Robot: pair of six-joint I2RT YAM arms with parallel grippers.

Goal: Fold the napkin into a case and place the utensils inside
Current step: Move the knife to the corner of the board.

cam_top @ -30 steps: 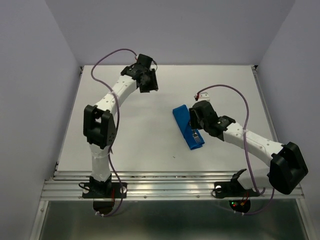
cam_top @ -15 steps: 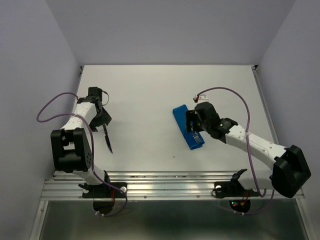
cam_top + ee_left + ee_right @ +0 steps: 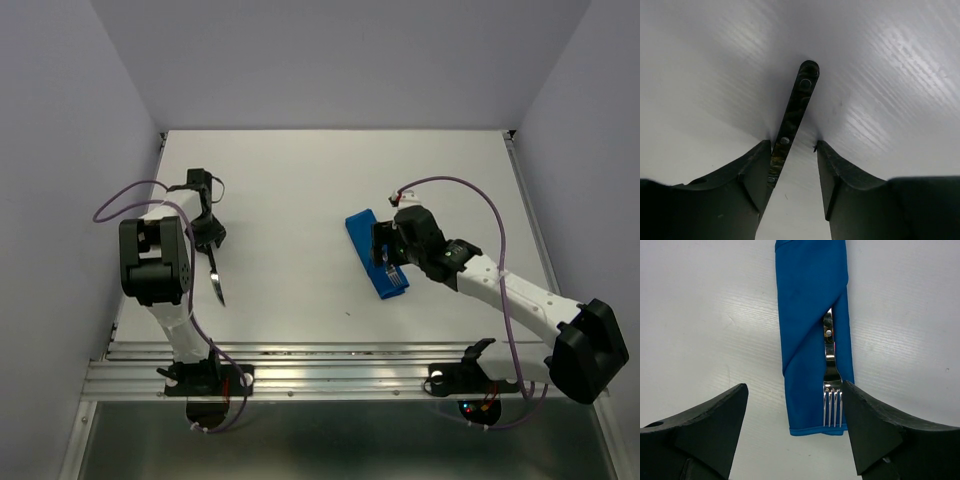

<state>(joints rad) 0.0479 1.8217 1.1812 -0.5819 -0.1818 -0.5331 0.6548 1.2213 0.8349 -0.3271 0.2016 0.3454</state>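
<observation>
The napkin is folded into a narrow blue case (image 3: 365, 237) (image 3: 810, 315) lying right of the table's middle. The fork (image 3: 831, 390) lies in its diagonal pocket, with the tines out at the near end. My right gripper (image 3: 384, 254) (image 3: 795, 405) hovers open over that end, a finger on each side, touching nothing. At the left edge the knife (image 3: 215, 281) (image 3: 796, 107) lies flat on the table. My left gripper (image 3: 208, 240) (image 3: 792, 145) is low over its handle and open. The handle rests against the left finger, with a clear gap to the right one.
The white table (image 3: 300, 200) has a raised rail (image 3: 330, 352) along its near edge, where both arm bases are bolted. Purple cables loop off each arm. Grey walls close in the left, right and back sides.
The left arm has swung from the far middle of the table to the left edge, down over the knife. The right gripper has opened wider over the case's near end.
</observation>
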